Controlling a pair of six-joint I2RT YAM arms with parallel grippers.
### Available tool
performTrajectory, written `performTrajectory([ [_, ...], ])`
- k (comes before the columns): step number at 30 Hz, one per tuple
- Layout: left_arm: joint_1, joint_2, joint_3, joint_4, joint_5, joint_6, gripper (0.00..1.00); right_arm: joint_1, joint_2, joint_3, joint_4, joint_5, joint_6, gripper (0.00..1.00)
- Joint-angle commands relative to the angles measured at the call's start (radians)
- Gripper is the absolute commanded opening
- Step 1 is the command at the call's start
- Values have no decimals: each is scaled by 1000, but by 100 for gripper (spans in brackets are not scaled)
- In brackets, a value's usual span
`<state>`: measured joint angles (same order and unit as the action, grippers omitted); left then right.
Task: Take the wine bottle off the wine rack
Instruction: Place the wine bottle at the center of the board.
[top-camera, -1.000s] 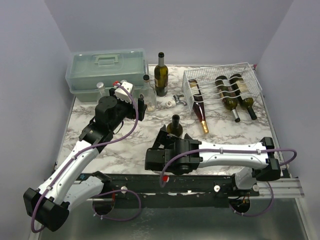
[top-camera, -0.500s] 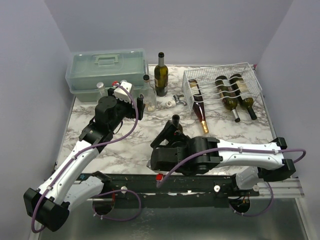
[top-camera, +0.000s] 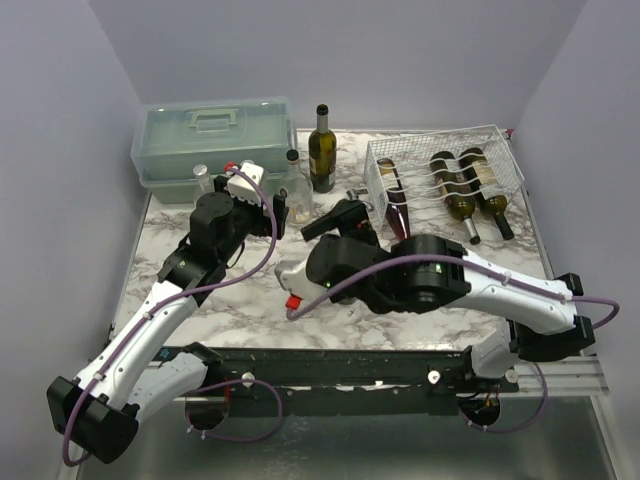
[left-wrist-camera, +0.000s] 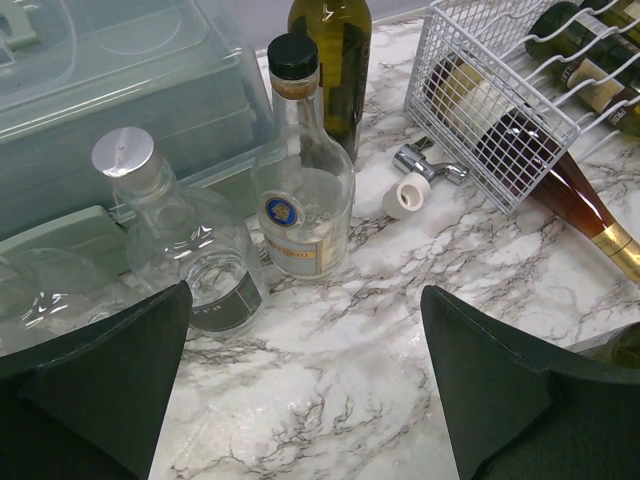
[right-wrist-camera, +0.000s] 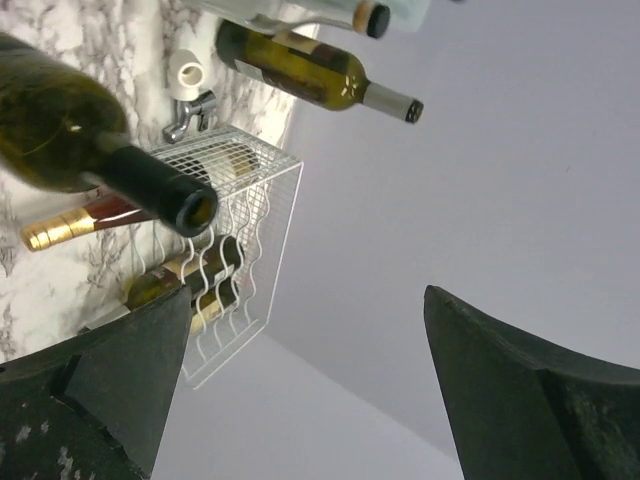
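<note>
The white wire wine rack (top-camera: 446, 172) stands at the back right with three wine bottles lying in its cradles: a reddish one with a gold neck (top-camera: 397, 208) and two dark ones (top-camera: 455, 192) (top-camera: 487, 188). My right gripper (top-camera: 336, 218) hangs open and empty just left of the rack's front corner. In the right wrist view the gripper (right-wrist-camera: 310, 400) is rolled sideways toward the wall, with the rack (right-wrist-camera: 245, 220) to its left and a dark open-necked bottle (right-wrist-camera: 100, 150) close by. My left gripper (left-wrist-camera: 305, 390) is open over bare marble, facing two clear bottles (left-wrist-camera: 305, 200) (left-wrist-camera: 190, 255).
A pale green toolbox (top-camera: 212, 140) sits at the back left, an upright green bottle (top-camera: 321, 150) beside it. A white tape roll (left-wrist-camera: 405, 195) and a metal piece (left-wrist-camera: 432, 165) lie between the bottles and the rack. Walls close in on three sides.
My right arm has risen and swung from the table's front toward the back, leaving the upright dark bottle, which the arm now covers from above. The left arm has not moved.
</note>
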<state>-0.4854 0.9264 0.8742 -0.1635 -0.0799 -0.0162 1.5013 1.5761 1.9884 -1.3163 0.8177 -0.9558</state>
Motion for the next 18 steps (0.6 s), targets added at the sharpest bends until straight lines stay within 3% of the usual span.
performTrajectory([
  [1,5,-23,-15,13,-26,12,99,-108,34,70,133,-26,56,98],
  [10,6,-24,-15,15,-17,12,99,-362,32,94,332,-79,180,93],
  [18,6,-20,-20,18,17,12,99,-726,17,3,350,-360,354,88],
])
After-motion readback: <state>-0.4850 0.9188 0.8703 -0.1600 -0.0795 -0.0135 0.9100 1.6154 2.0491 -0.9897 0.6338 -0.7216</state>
